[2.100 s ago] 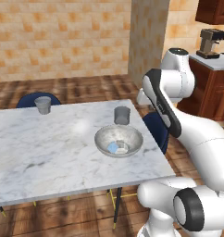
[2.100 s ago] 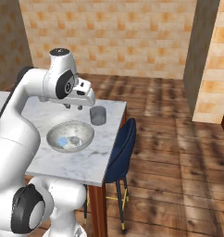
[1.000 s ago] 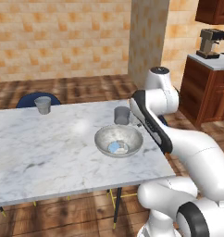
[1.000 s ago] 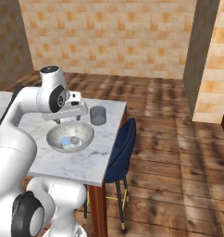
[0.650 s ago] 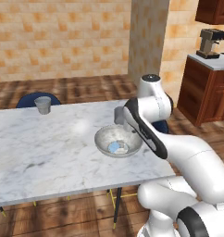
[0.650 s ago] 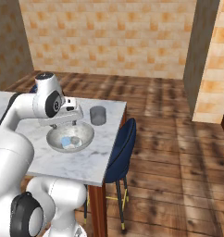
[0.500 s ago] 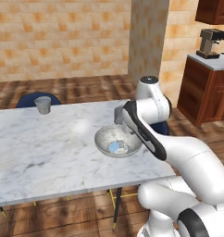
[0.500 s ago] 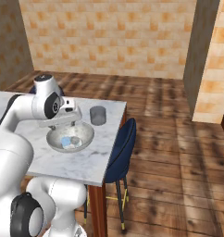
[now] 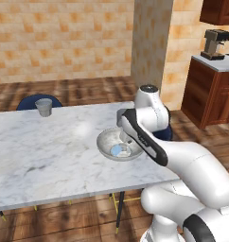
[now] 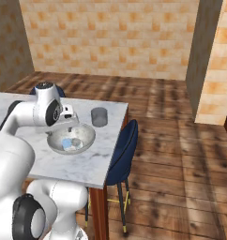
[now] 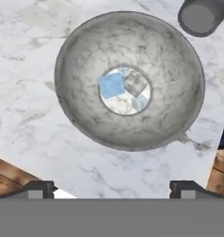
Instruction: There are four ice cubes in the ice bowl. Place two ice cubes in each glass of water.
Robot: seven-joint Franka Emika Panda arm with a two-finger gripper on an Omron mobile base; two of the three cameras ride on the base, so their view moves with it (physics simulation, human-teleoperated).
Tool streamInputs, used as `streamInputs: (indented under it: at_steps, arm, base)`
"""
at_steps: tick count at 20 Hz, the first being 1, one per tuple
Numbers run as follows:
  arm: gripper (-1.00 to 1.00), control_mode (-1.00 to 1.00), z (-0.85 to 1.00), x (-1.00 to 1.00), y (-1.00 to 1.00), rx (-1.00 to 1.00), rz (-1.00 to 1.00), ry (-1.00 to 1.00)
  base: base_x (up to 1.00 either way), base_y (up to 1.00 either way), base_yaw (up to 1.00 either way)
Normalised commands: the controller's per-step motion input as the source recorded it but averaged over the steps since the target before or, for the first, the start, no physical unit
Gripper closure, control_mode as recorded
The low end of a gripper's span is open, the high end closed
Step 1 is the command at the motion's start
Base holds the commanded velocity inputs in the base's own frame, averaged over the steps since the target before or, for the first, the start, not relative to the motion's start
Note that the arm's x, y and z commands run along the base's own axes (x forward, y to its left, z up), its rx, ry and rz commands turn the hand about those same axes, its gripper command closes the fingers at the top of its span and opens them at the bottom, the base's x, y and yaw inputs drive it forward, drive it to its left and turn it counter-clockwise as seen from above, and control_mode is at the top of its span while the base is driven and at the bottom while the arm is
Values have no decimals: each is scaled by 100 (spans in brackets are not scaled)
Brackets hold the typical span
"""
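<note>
Silvery metal, the ice bowl (image 11: 130, 83) sits near the marble bench's (image 9: 40, 160) front right edge, ice cubes (image 11: 123, 90) clustered at its bottom. The gripper (image 11: 112, 187) hangs above, spread wide, empty. Packed so tightly, one cube could squirt aside when pinched. A glass (image 10: 99, 116) stands just behind the bowl.

No lettering, label, brand, number or sign can be read anywhere; the ice bowl (image 11: 132, 83), the glass of water (image 10: 99, 116), the marble table (image 9: 45, 151) and the coffee machine (image 9: 215, 43) (small and far off) all show plain surfaces.
</note>
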Motion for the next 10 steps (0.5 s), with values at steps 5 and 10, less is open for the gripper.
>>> streamInputs:
  at_steps: [5,10]
  arm:
    - [-100,-100,-24,15,0,19,0,1]
    - [-100,-100,-10,7,14,14,-9,0]
  base:
    - [0,0,0]
    - [0,0,0]
